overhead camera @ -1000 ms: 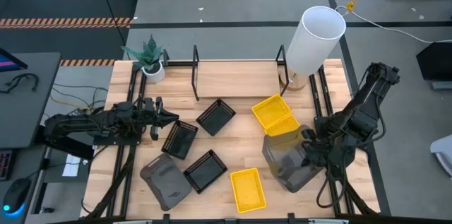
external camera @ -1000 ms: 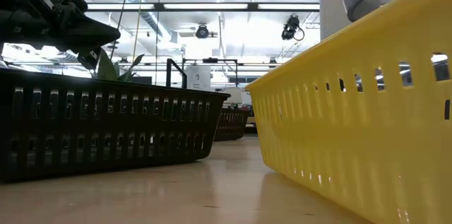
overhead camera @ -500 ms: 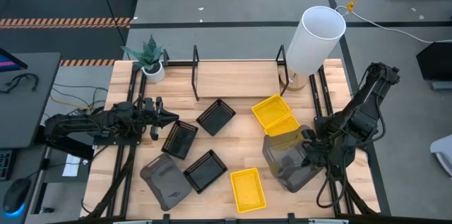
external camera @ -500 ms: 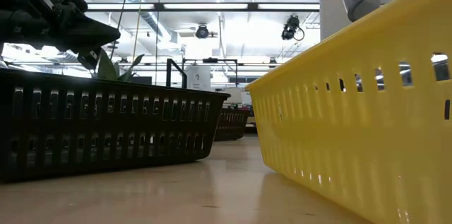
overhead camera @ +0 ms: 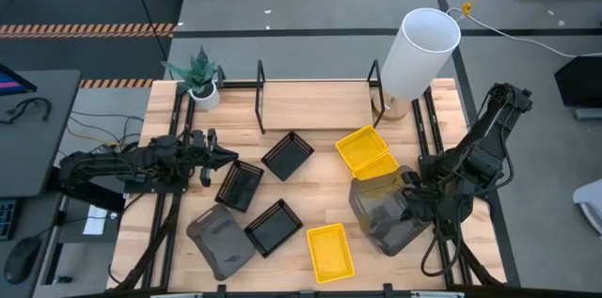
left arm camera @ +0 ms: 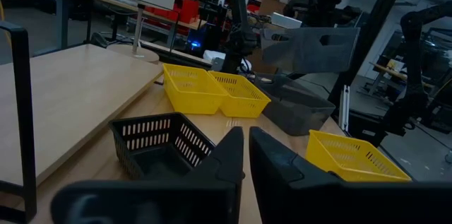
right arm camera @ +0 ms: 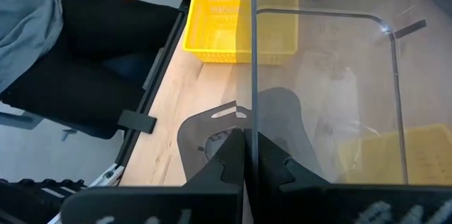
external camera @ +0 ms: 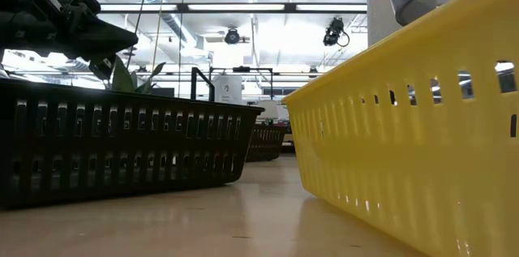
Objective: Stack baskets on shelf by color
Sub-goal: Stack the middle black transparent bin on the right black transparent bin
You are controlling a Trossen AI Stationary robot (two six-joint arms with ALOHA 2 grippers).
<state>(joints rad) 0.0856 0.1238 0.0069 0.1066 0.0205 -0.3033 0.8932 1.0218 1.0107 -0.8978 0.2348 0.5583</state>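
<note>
Pale wooden worktop [overhead camera: 310,195], wide, carrying everything. Long light-wood shelf [overhead camera: 315,105] with black bracket uprights along the far edge, bare. Large grey translucent plastic basket [overhead camera: 388,213] at the right, near two touching yellow baskets [overhead camera: 367,152]; third yellow basket [overhead camera: 330,251] at the near edge. Second grey basket [overhead camera: 219,240] near left. Three black slatted baskets [overhead camera: 273,190] scattered mid-worktop. Right arm folded low, right pincer [overhead camera: 411,206] clamped on the grey basket's wall, holding it up in the air above a third grey basket. Left arm stretched low and level, left pincer [left arm camera: 245,157] with fingers together, holding nothing, just beside a black basket.
</note>
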